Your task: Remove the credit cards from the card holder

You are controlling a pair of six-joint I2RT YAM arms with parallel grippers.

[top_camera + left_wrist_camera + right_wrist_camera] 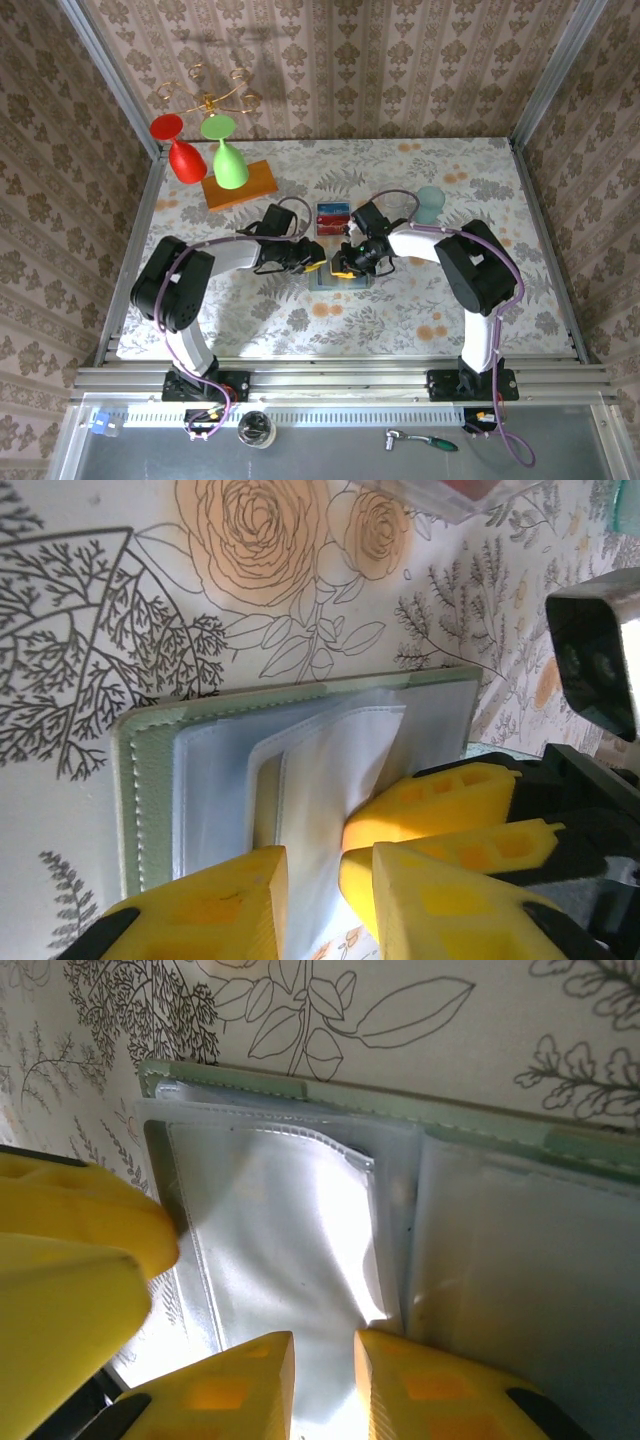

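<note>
**A:** Which step is this?

**B:** Late in the job, I'd say. The card holder lies open and flat. The cards, one red and one blue, sit stacked just beyond its far edge, clear of it. What looks to be in hand is a check of the clear sleeves for anything left inside.

**A:** Is anything left?

**B:** Hard to say. The sleeves look empty, but a tan strip shows near the holder's fold. It could be a card edge or only the tablecloth showing through.

**A:** And the grippers?

**B:** The left gripper has its jaws parted, with a sleeve lying in the gap and nothing pinched. The right gripper also has its jaws a narrow way apart over a sleeve, and I see no hold on it.

**A:** How do the arms sit?

**B:** Both are bent inward, elbows out wide, and the wrists meet over the card holder. One comes in from its left side and one from its right. The fingertips are low on the sleeves and almost touching each other.

**A:** What does the next move need?

**B:** One gripper should pin the cover while the other lifts a sleeve lip to look or pinch. The plastic is thin and slick, so a light, shallow bite would suit it. With the grippers so close together, they also need care not to knock each other.
</note>
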